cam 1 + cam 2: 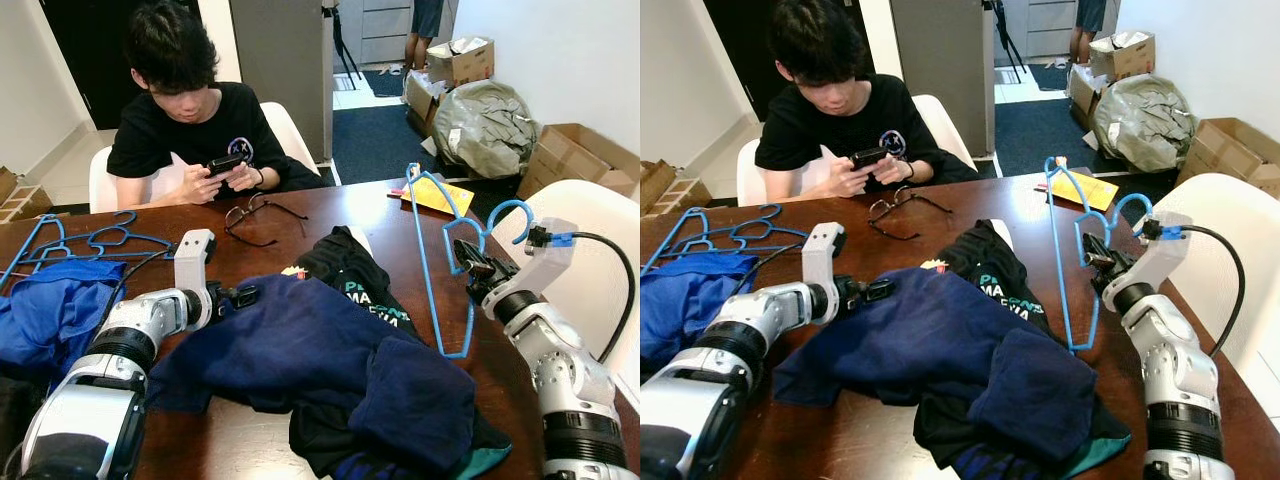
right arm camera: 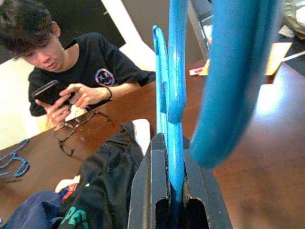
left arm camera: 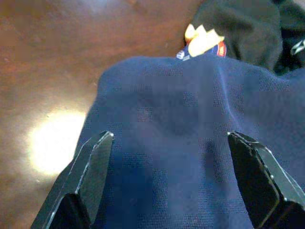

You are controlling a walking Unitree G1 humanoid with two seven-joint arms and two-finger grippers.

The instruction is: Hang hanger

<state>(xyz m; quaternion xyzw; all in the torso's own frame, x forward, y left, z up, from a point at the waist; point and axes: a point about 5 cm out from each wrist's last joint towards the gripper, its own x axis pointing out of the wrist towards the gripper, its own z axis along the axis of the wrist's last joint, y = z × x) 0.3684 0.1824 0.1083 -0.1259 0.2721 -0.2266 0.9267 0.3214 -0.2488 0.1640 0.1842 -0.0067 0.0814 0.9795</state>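
**Right gripper holds blue hanger; left gripper spread over navy garment**

The right gripper [image 1: 478, 266] is pinched on a blue hanger [image 1: 432, 250] near its hook. The hanger stands tilted above the right side of the brown table [image 1: 330, 205], with its lower bar just beside the dark clothes. In the right wrist view, the hanger's blue bar runs between the pressed-together fingers [image 2: 152, 191].

The left gripper [image 1: 243, 295] rests at the edge of a navy garment [image 1: 300, 345]. Its fingers [image 3: 90, 174] are spread apart with the fabric between them.

A black shirt [image 1: 345, 270] lies behind the navy garment. More blue hangers [image 1: 90, 240] lie on the table's left side, above blue cloth [image 1: 50, 310]. A pair of glasses [image 1: 250, 215] lies near a seated person [image 1: 190, 110] holding a phone [image 1: 225, 164].
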